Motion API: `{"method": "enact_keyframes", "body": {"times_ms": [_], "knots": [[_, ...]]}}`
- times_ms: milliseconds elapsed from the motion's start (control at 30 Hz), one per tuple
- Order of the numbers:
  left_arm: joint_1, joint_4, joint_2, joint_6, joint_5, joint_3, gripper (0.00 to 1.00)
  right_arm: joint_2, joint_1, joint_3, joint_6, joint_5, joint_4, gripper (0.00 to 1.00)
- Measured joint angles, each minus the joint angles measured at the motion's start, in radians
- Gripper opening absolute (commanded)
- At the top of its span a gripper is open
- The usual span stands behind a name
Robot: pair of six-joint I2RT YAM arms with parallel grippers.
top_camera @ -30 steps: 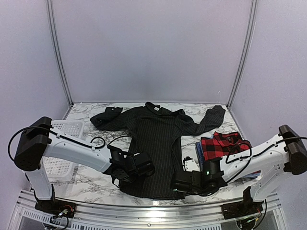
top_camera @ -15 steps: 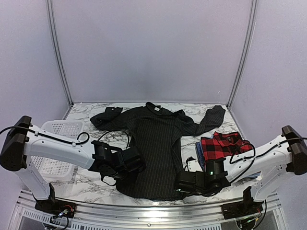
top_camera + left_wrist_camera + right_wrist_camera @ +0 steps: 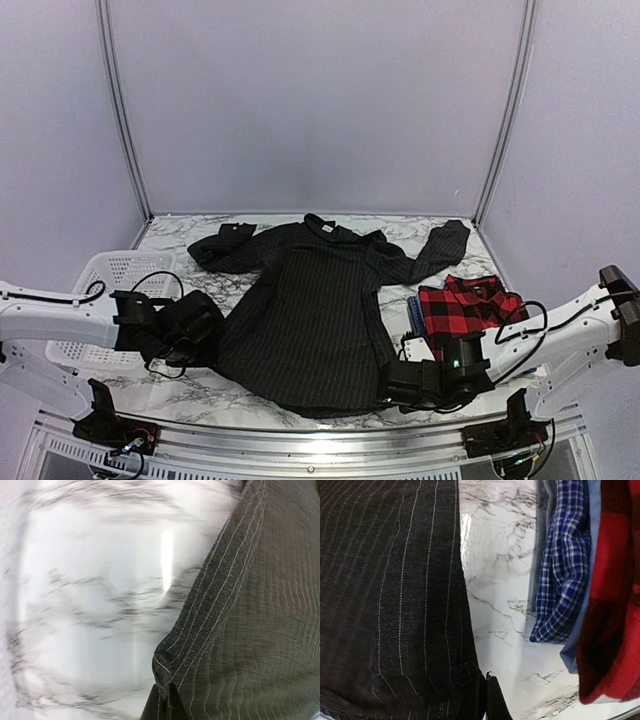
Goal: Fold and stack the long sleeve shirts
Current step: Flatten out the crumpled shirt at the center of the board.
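Pinstripe shirt (image 3: pixel 320 310) hem corners clamped, marble (image 3: pixel 215 398) alongside

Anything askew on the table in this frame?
The black shirt lies unevenly in the top view: one sleeve is bunched up at the back left, while the other sleeve stretches straight out. Nothing else stands out.

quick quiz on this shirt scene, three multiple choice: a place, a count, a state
1. The red plaid shirt lies: A on the blue shirts; B under the black shirt; C at the far left.
2. Shirts in view: A two; B three; C five.
3. The right gripper is: A open; B shut on the black shirt's hem; C shut on the red plaid shirt.
Answers: 1 A, blue peeks out beneath the red; 2 C, black, red, blue plaid, light blue and grey-blue; 3 B, it pinches the striped hem.
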Motion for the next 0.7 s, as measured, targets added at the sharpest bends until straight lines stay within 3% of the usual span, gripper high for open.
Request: {"method": "enact_keyframes", "body": {"times_ms": [133, 367, 567, 700], "knots": [[0.048, -0.032, -0.132, -0.058, 0.017, -0.115, 0.00, -0.030, 0.022, -0.029, 0.016, -0.028, -0.010, 0.00], [0.048, -0.047, -0.145, -0.106, 0.074, -0.161, 0.14, -0.023, 0.071, -0.031, 0.040, -0.067, -0.009, 0.01], [0.048, -0.092, -0.182, -0.114, 0.106, -0.175, 0.52, -0.015, 0.108, -0.030, 0.045, -0.101, -0.006, 0.35], [0.048, -0.162, -0.215, -0.102, 0.115, -0.146, 0.58, -0.019, 0.115, -0.004, 0.033, -0.099, -0.034, 0.51]]}}
